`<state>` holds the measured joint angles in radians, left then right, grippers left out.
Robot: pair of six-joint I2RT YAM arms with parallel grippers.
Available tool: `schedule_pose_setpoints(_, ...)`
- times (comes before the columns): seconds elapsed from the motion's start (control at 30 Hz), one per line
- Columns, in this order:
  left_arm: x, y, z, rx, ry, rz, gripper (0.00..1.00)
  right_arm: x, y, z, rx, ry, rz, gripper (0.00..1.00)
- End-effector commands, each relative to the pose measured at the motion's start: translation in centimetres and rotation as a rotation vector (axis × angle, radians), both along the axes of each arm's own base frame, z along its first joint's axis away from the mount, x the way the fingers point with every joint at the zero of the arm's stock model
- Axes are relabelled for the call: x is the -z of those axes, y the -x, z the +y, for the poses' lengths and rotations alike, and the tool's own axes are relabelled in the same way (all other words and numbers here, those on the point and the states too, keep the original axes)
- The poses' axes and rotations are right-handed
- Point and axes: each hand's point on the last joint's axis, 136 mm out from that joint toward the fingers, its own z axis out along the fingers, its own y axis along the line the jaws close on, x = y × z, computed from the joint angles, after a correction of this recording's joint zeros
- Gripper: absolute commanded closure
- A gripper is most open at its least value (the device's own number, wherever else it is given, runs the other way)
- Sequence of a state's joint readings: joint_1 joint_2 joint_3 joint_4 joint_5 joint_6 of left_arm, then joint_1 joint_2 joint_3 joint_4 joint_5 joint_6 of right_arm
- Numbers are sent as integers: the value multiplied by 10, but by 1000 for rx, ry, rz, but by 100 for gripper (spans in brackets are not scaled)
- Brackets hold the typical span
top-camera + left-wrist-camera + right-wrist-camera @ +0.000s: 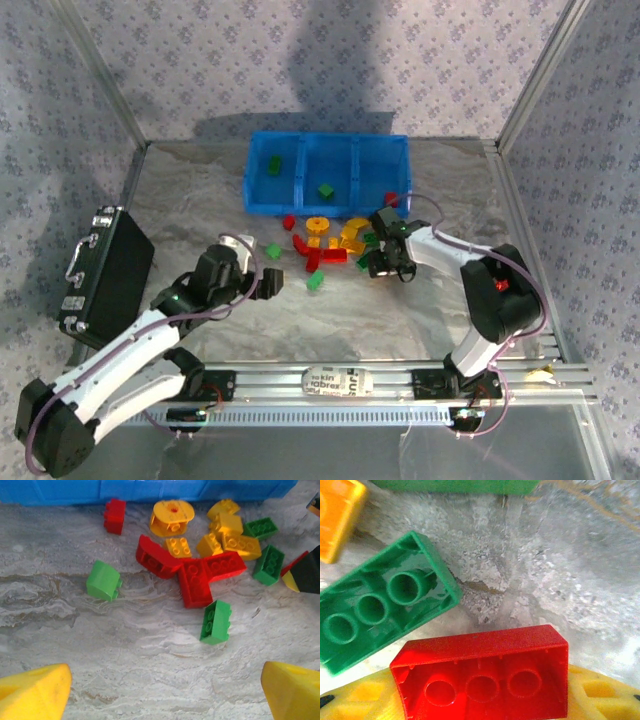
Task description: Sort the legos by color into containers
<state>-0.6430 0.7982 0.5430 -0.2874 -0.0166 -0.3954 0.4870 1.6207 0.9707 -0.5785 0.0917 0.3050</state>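
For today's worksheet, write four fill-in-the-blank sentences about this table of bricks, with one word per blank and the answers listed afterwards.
1. The tray has walls coloured ___.
2. The round piece among the loose bricks is ___.
3. The brick between the fingers of the right tool is ___.
4. The left tool has its jaws ___, with nothing between them.
Answers: blue; yellow; red; open.

Legos (195,580) heaped beside the blue tray (60,490) — left claw (165,690) spread wide.
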Motion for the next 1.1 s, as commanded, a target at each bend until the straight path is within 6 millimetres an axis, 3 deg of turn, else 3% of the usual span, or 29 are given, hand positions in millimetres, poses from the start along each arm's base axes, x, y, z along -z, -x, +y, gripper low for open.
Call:
schedule_pose_setpoints(0.0,-8,-5,8,-48,37,-24,2,-56,-17,-6,9,-4,-111,46)
schedule_pose_setpoints(0.17,-9,-6,9,-54,53,-16,2,-132,-56,-14,26,-83,-266,46)
schedule_pose_setpoints(0.33,-8,-4,10,-53,54,-9,2,-162,-92,-17,49,-96,-315,46)
schedule_pose_setpoints(0.63,-10,6,19,-64,35,0,3,-163,-152,-4,70,-94,-296,47)
schedule_pose_setpoints(0.9,-16,3,24,-101,48,-9,3,-162,-163,1,76,-100,-309,47)
schedule_pose_setpoints(1.07,-29,-6,17,-102,60,-3,3,-149,-187,-8,107,-121,-283,47)
